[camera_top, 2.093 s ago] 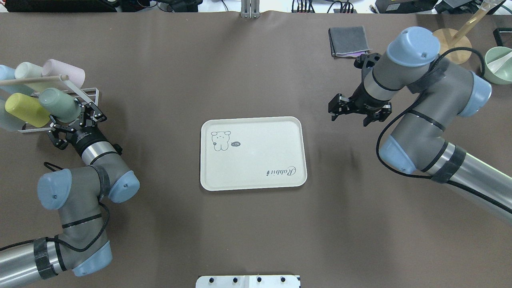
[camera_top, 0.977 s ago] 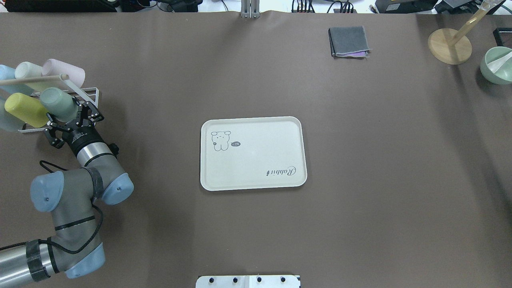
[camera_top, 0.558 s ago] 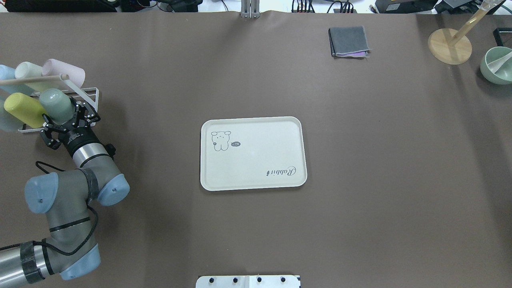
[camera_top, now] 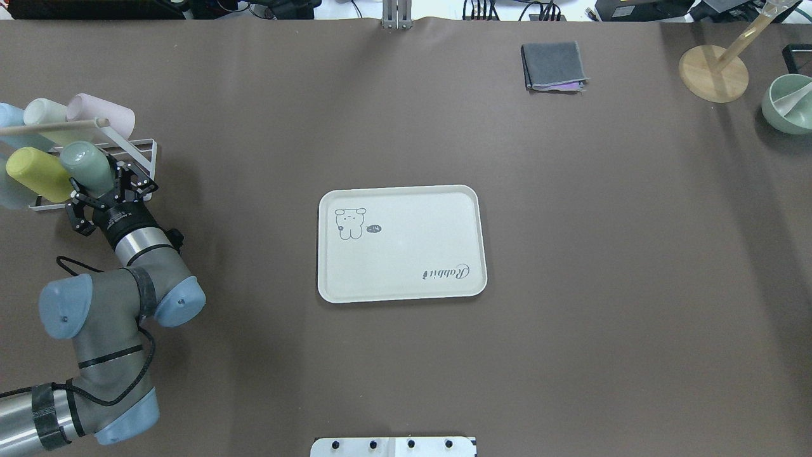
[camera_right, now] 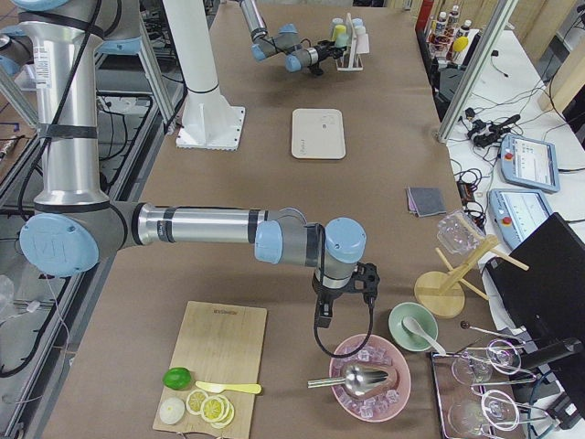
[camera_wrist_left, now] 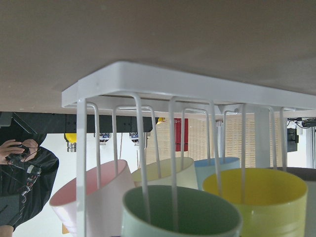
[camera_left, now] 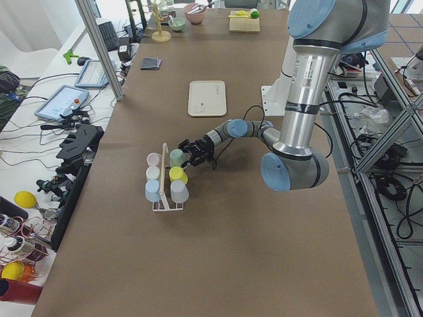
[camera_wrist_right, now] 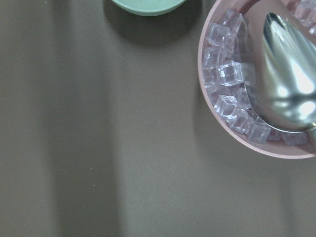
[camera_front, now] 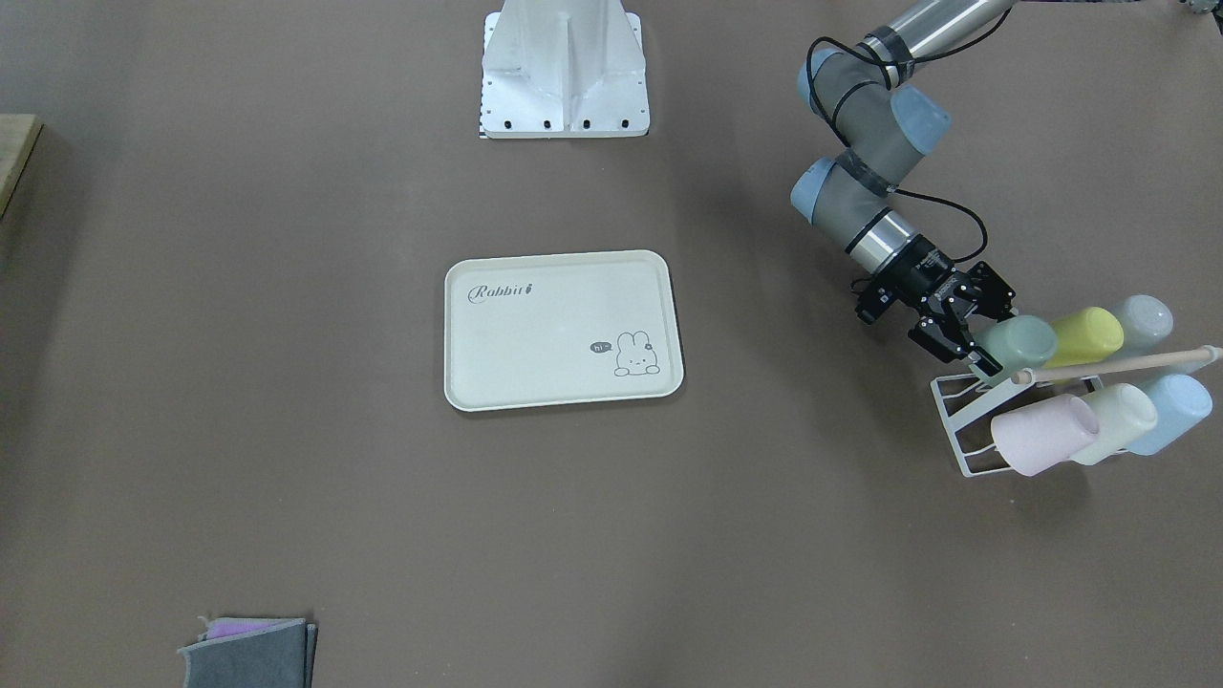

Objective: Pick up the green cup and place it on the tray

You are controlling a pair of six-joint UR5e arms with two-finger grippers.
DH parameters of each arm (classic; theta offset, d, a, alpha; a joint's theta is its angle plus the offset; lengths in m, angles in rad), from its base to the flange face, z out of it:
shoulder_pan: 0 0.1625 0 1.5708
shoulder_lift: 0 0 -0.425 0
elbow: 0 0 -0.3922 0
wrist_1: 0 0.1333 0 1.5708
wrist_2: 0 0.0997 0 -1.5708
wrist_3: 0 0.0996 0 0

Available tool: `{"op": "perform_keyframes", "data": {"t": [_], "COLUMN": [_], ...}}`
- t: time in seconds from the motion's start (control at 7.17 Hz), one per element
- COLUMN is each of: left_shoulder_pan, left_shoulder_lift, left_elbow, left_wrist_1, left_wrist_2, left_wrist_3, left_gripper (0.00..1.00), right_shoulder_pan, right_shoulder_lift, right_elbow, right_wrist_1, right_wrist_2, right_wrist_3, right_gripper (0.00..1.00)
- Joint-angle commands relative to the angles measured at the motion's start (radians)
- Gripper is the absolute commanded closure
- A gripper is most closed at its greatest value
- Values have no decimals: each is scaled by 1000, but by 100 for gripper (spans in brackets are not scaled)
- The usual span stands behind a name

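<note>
Tray (camera_top: 401, 243) lay mid-table. Green cup (camera_top: 85, 166) hung on rack (camera_top: 143, 152), well apart from tray. Left gripper (camera_top: 104, 185) jaws spread wide, straddling cup's mouth end; contact unclear. Right gripper (camera_right: 343, 306) near ice bowl (camera_right: 340, 357); jaws wide open.

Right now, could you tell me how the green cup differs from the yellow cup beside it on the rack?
The green cup is mint; the yellow cup is bright yellow. The green cup sits at the white rack's end nearest the tray; the yellow cup is next along. The left gripper's open jaws flank the green cup, not the yellow cup. Both are like-sized handleless tumblers tilted on the rack's prongs.
</note>
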Motion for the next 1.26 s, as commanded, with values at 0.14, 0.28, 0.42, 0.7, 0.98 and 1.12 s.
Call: {"op": "perform_keyframes", "data": {"t": [0.14, 0.28, 0.42, 0.7, 0.98, 1.12], "left_shoulder_pan": [-1, 0, 0, -4, -9, -9], "left_shoulder_lift": [7, 51, 105, 157, 152, 127], "left_elbow": [-43, -102, -178, -286, -378, -398], "left_wrist_1": [1, 1, 2, 2, 2, 1], "left_wrist_2": [-2, -3, -2, -2, -2, -3], "left_wrist_3": [39, 41, 70, 94, 134, 137], "left_gripper": [40, 41, 42, 42, 42, 42], "right_shoulder_pan": [-12, -11, -11, -12, -11, -11], "right_shoulder_lift": [-3, -3, 0, 9, 3, -8], "right_elbow": [9, 20, 20, 27, 49, 44], "right_wrist_1": [-22, -53, -48, -45, -47, -47], "right_wrist_2": [4, -5, -12, -41, -42, -48], "right_wrist_3": [-2, -2, -1, -2, -2, -5], "right_gripper": [0, 0, 0, 0, 0, 0]}}
